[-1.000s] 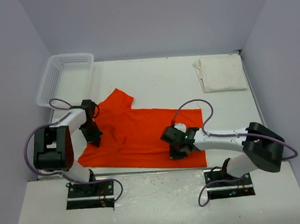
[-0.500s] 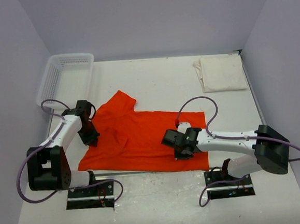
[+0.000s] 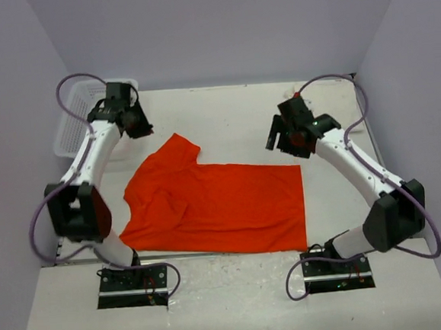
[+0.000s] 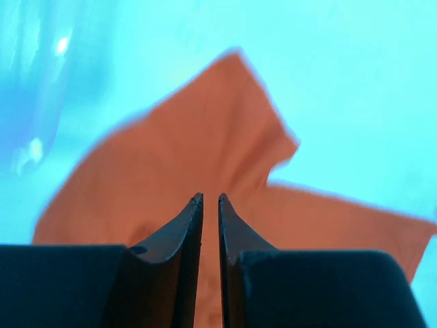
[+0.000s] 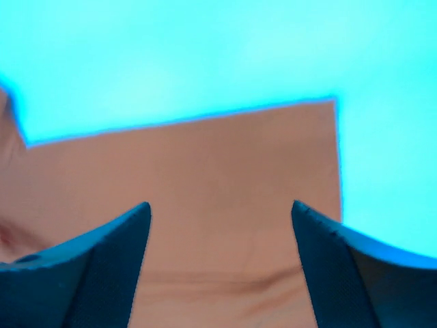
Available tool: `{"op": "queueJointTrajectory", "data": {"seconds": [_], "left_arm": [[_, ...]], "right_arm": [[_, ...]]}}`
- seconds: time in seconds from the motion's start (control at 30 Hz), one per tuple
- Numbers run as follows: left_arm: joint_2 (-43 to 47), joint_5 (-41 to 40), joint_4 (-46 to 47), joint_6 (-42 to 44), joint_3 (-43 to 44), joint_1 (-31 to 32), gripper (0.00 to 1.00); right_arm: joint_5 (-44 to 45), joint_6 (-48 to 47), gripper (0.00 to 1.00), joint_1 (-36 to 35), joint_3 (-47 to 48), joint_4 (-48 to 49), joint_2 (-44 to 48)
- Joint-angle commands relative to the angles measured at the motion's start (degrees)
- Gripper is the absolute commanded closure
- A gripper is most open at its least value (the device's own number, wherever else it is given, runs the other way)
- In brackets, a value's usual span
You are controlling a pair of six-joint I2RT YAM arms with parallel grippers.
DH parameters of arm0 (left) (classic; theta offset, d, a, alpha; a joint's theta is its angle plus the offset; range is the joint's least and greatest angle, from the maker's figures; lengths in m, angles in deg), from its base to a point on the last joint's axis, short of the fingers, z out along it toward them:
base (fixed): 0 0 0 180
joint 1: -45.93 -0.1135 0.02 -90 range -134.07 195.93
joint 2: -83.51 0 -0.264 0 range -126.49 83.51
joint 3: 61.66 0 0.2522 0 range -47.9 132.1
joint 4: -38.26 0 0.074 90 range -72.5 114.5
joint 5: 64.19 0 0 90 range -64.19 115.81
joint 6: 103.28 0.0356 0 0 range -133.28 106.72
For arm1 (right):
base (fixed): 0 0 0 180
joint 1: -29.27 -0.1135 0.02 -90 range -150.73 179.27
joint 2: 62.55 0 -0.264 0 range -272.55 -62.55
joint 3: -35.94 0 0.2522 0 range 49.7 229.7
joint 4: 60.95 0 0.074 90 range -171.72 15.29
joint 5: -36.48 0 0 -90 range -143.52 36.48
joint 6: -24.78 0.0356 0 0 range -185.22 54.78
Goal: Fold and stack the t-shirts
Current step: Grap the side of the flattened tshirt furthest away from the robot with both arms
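Observation:
The orange-red t-shirt (image 3: 216, 203) lies spread on the table, one sleeve (image 3: 177, 147) pointing to the back left. It also fills the left wrist view (image 4: 205, 150) and the right wrist view (image 5: 205, 171) from above. My left gripper (image 3: 139, 124) (image 4: 210, 197) hangs high over the sleeve, its jaws a narrow slit apart with nothing in them. Above the shirt's far right corner, my right gripper (image 3: 278, 141) (image 5: 220, 208) stands wide open and empty. The cream-white t-shirt (image 3: 338, 106) lies folded at the back right, partly behind the right arm.
A white lattice basket (image 3: 76, 123) stands at the back left, just behind the left arm. Purple walls close in the table on three sides. Cables loop above both arms.
Both grippers left the orange shirt and rose to the back. The shirt lies much as before.

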Motion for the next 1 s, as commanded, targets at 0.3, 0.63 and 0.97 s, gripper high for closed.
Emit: {"op": "queueJointTrajectory", "data": {"seconds": [0.3, 0.63, 0.97], "left_arm": [[-35.46, 5.68, -1.74, 12.07, 39.46, 0.7, 0.79], [-31.01, 9.12, 5.89, 6.8, 32.98, 2.19, 0.79], [-27.23, 9.82, 7.91, 6.27, 29.9, 5.01, 0.77]], "right_arm": [[-14.32, -13.33, 0.23, 19.09, 13.22, -2.72, -22.22], [-15.72, -15.53, 0.35, 23.39, 4.97, 1.04, -26.1], [-18.54, -15.0, 0.44, 24.01, 4.42, 3.08, -28.37]]}}
